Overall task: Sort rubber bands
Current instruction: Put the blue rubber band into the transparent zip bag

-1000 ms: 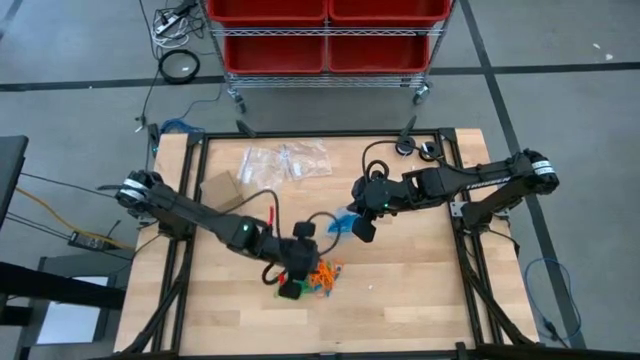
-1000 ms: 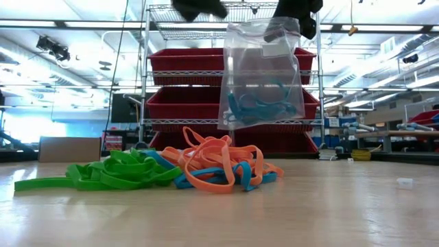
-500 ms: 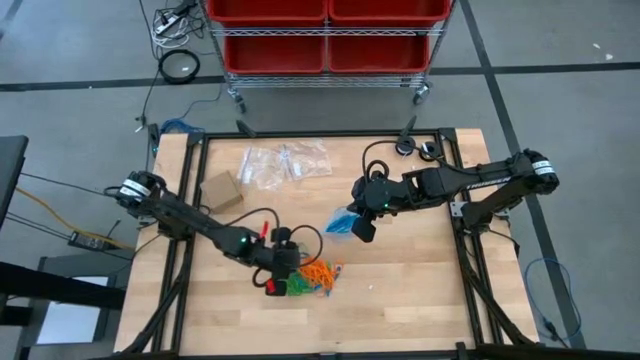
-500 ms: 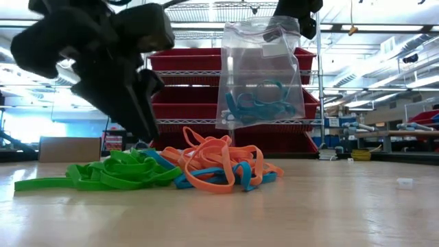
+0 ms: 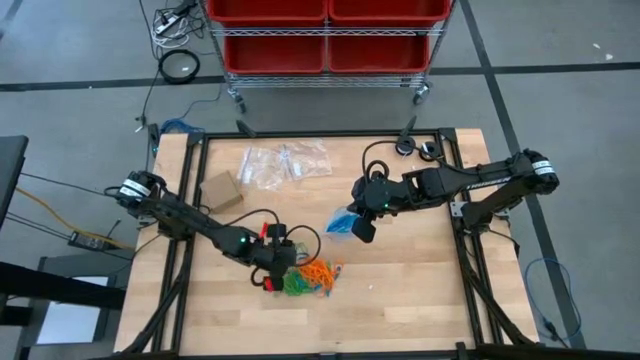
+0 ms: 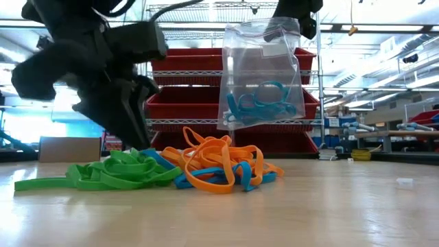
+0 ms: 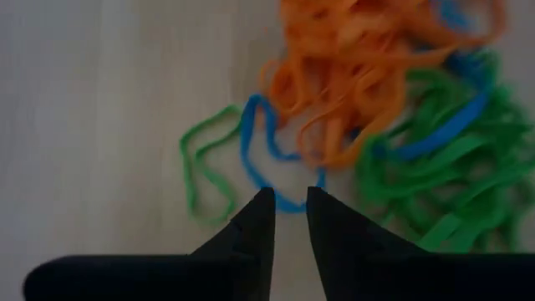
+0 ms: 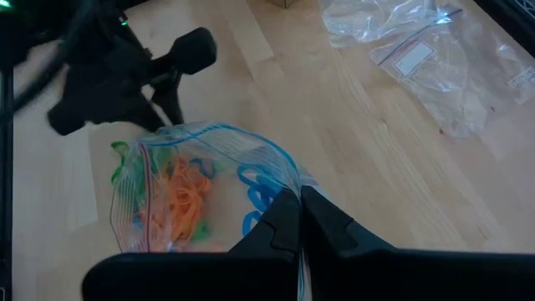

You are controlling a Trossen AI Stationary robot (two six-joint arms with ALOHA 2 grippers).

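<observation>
A tangled pile of rubber bands (image 6: 199,168) in green, orange and blue lies on the wooden table (image 5: 400,290). My left gripper (image 7: 289,199) points steeply down at the pile's far left side. Its fingers stand a narrow gap apart, and the loop end of a blue band (image 7: 255,155) lies between the tips. My right gripper (image 8: 299,209) hangs above the table's middle, shut on a clear zip bag (image 6: 260,75) that holds a few blue bands (image 6: 254,103). My left gripper has its fingertips (image 7: 266,201) on either side of the blue band's loop end (image 7: 288,206), coming from above at a slant. I cannot tell whether they touch the band. My right gripper pinches the bag's zip edge (image 8: 284,180) between its two fingers. The bag hangs below them, clear of the table, its mouth gaping.
More clear bags (image 5: 285,160) and a small cardboard box (image 5: 220,188) lie toward the table's far left. A wire cart with red bins (image 5: 325,35) stands beyond the far edge. A small clear scrap (image 6: 406,182) lies on the table at the right.
My left gripper has come down from above onto the pile's green side, shifting a little toward the table's left edge and tipping steeper. The pile and the hanging bag stay as they were.
</observation>
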